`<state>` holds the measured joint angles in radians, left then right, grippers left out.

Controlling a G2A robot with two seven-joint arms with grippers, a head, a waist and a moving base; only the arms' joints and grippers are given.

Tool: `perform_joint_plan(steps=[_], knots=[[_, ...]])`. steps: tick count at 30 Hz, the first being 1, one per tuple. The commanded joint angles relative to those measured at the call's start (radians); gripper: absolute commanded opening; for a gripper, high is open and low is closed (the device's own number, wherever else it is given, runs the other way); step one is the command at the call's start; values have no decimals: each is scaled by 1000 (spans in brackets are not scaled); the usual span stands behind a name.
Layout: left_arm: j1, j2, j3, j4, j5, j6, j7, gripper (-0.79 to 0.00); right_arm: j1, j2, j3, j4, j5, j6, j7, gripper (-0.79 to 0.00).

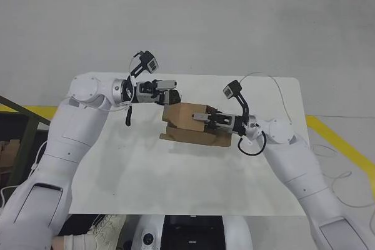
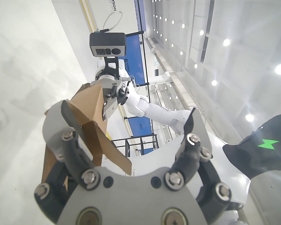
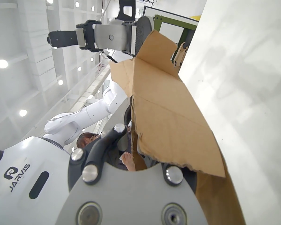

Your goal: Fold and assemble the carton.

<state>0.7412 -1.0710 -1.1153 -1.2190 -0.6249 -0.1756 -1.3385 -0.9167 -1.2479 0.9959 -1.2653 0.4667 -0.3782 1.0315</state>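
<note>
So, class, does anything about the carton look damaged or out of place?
Yes: the carton has a ragged, torn flap edge nearest the right wrist camera, not a clean cut. From above it hangs half-folded and skewed above the table.

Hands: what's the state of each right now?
Left hand: open, one finger resting against the carton.
Right hand: closed on a carton flap.
</note>
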Motion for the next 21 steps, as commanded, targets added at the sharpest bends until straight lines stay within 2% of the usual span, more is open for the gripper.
perform_joint_plan(steps=[1, 21], knots=[[9, 2, -7, -11, 2, 0, 1, 0, -4, 2, 4, -7, -19, 8, -16, -785], [55, 11, -14, -64, 11, 37, -32, 0, -35, 3, 53, -38, -22, 60, -156, -785]])
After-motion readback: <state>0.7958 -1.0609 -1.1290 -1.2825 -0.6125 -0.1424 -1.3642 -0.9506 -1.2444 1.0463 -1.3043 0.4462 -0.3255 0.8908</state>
